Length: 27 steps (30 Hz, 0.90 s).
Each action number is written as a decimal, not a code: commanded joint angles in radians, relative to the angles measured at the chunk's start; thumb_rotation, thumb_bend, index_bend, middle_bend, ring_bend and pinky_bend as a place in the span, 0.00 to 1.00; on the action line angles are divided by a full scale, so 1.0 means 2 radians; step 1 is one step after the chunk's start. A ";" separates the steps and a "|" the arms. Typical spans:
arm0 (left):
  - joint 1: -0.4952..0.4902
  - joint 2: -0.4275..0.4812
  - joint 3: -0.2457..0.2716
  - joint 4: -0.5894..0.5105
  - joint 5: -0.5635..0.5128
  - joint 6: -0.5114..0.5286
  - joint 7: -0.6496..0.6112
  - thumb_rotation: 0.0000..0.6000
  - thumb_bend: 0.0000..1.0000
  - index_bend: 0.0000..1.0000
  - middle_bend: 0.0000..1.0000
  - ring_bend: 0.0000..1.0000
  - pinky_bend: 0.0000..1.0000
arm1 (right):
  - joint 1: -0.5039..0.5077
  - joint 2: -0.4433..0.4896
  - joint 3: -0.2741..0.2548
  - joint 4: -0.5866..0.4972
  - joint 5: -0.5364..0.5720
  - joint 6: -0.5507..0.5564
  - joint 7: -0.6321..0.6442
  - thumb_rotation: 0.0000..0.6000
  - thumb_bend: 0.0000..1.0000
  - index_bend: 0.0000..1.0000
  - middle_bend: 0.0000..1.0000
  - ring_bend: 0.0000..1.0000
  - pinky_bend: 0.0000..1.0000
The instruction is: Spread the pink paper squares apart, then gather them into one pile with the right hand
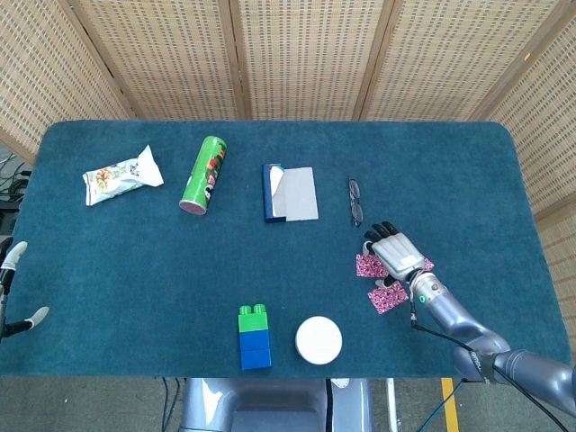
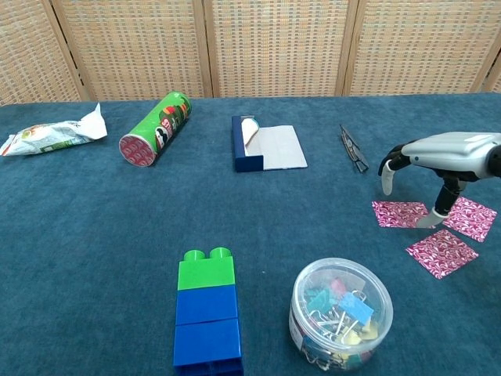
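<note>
With the three pink paper squares [image 2: 429, 229] lying apart near the desk's right edge and the right hand [image 2: 438, 157] hovering over them, fingers apart and holding nothing, I'd press flat fingertips on one square and slide it onto its neighbour

No text legible anywhere, printed graphics on the green can [image 2: 155, 129] far left too small to read, snack bag [image 2: 52, 136] at far left edge likewise unreadable

Lab-like test booth: woven screens [image 1: 306, 54] behind a blue-carpeted table [image 1: 135, 261] of assorted props
</note>
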 commanded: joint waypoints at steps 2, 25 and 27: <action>0.000 0.000 0.000 0.000 0.000 -0.001 0.000 1.00 0.17 0.04 0.00 0.00 0.00 | -0.001 -0.008 0.000 0.011 0.002 0.001 0.001 1.00 0.21 0.34 0.18 0.00 0.01; 0.001 0.002 -0.001 -0.004 -0.002 0.000 0.006 1.00 0.17 0.04 0.00 0.00 0.00 | -0.010 -0.048 -0.011 0.086 -0.027 0.017 0.027 1.00 0.21 0.34 0.18 0.00 0.01; 0.001 0.002 -0.001 -0.004 -0.002 0.000 0.007 1.00 0.17 0.04 0.00 0.00 0.00 | -0.011 -0.050 -0.011 0.089 -0.029 0.017 0.030 1.00 0.21 0.34 0.18 0.00 0.01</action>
